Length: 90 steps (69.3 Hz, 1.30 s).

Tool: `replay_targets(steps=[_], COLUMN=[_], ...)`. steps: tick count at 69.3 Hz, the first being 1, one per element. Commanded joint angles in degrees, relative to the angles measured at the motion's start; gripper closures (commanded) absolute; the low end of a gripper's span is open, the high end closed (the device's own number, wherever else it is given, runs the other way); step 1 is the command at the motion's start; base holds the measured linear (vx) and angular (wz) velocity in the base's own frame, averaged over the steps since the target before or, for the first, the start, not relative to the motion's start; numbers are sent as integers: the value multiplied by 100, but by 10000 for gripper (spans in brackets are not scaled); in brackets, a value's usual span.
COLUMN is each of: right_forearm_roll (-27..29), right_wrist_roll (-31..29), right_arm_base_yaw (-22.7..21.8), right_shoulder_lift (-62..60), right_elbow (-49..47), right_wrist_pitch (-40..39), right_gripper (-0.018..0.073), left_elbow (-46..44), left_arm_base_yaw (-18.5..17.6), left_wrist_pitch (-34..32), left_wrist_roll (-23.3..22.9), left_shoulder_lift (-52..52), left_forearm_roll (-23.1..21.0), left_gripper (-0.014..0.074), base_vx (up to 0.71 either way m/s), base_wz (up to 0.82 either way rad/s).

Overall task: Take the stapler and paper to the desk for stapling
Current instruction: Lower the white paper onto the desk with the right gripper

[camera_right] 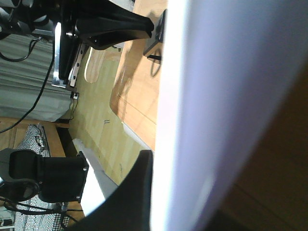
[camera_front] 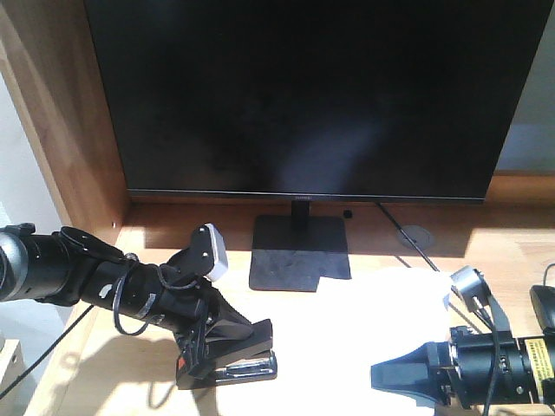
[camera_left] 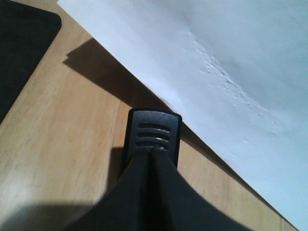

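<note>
Light jointed-wood counter (camera_front: 486, 251) carries the big black flat monitor (camera_front: 303, 95) at its rear. Plain white thin paper sheet (camera_front: 381, 316) is held above the counter in front of the monitor; its delivery is judged done. Small black stapler (camera_front: 238, 362) rests on the counter just left of the sheet, its nose near the edge but not over it. Left hand (camera_front: 247, 338) is clamped on the stapler. Right hand (camera_front: 381, 379) appears pinched on the sheet's near edge. Outstanding: feeding the sheet in and stapling
</note>
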Motion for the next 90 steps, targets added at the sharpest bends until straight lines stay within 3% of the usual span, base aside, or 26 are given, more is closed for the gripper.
replay_targets(steps=[1, 15, 43, 65, 77, 90], right_forearm_roll=[159, 153, 136, 84, 402, 412], right_wrist_roll=[-91, -243, -939, -958, -944, -936], right_arm_base_yaw=[12, 12, 25, 685, 680, 680], right_shoulder_lift=[-138, -96, 483, 1048, 1378, 1491], right_elbow=[-120, -125, -565, -1089, -1248, -1375], right_wrist_pitch=[-541, 20, -728, -568, -257, -449], right_gripper=[561, 561, 561, 561, 561, 561], left_elbow=[-114, -114, -114, -114, -114, -114], left_arm_base_yaw=[-31, -31, -31, -31, -31, -31], left_wrist_pitch=[235, 235, 235, 235, 235, 235], left_wrist_roll=[-7, -7, -7, -7, -7, -7], left_shoulder_lift=[-260, -260, -260, -260, -260, -260], left_forearm_roll=[-294, -294, -294, -294, -289, -289], left_gripper=[603, 603, 603, 603, 603, 603], base_vx=[0, 0, 0, 0, 0, 0], base_wz=[0, 0, 0, 0, 0, 0])
